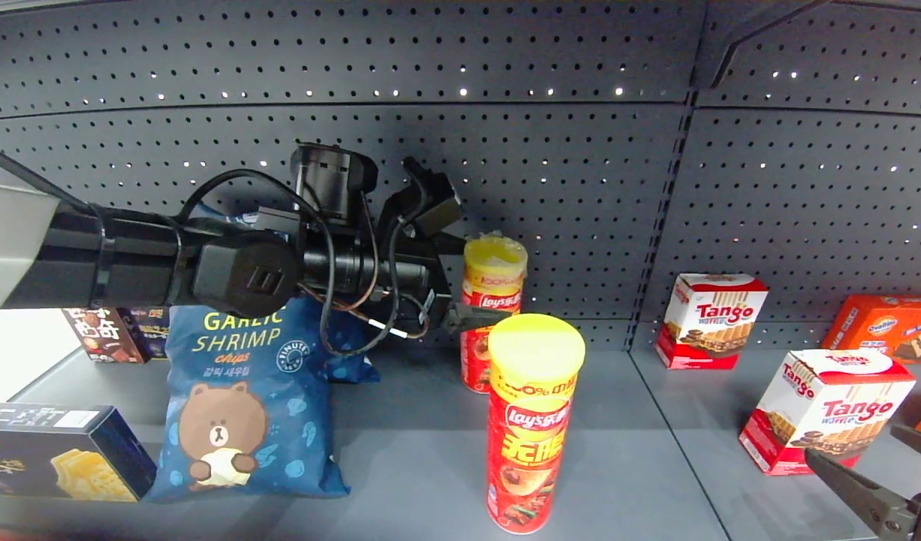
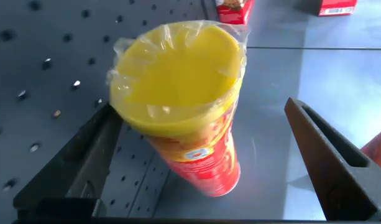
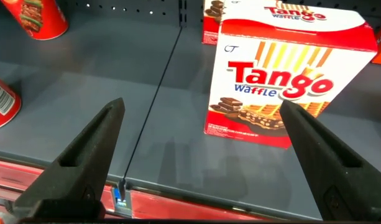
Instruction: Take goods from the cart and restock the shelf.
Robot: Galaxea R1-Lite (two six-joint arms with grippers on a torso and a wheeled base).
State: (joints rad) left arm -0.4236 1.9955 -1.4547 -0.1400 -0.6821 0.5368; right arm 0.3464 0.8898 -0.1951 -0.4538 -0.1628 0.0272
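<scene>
1. The left tool (image 2: 202,115) is spread wide. Its black wedge-shaped fingers (image 2: 84,162) stand on either side of the rear red cardboard chip tube (image 1: 493,289), and nothing is clamped.
2. That tube, with film wrap over its yellow plastic lid, stands upright at the back of the smooth grey metal shelf (image 1: 415,451), near the perforated back panel (image 1: 551,150).
3. A front red chip tube (image 1: 533,428) stands upright nearer the shelf edge.
4. The right tool (image 3: 202,107) gapes empty, facing a red-and-white waffle carton (image 3: 289,74).
5. A glossy blue snack bag (image 1: 243,406) leans beneath the left arm.
</scene>
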